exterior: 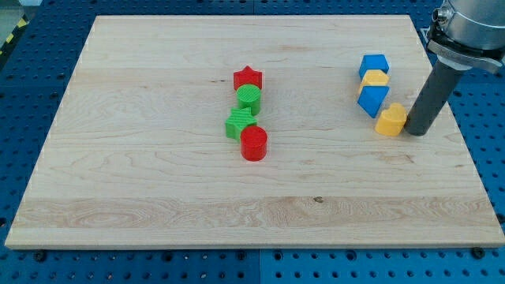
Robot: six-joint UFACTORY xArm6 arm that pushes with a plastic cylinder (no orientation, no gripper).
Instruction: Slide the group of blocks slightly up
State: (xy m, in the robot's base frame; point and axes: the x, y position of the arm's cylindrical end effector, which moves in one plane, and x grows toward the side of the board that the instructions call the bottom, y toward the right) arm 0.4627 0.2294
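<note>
Two groups of blocks lie on the wooden board (158, 181). In the middle a column runs from the view's top down: a red star (248, 77), a green cylinder (249, 97), a green star (239, 123), a red cylinder (254, 143). At the view's right is another column: a blue cube (374, 65), a yellow block (375, 79), a blue block (372, 99), a yellow block (390, 120). My tip (416, 132) rests on the board just right of the lower yellow block, touching or nearly touching it.
The arm's grey wrist (465, 31) hangs over the board's upper right corner. Blue perforated table (24, 118) surrounds the board on all sides.
</note>
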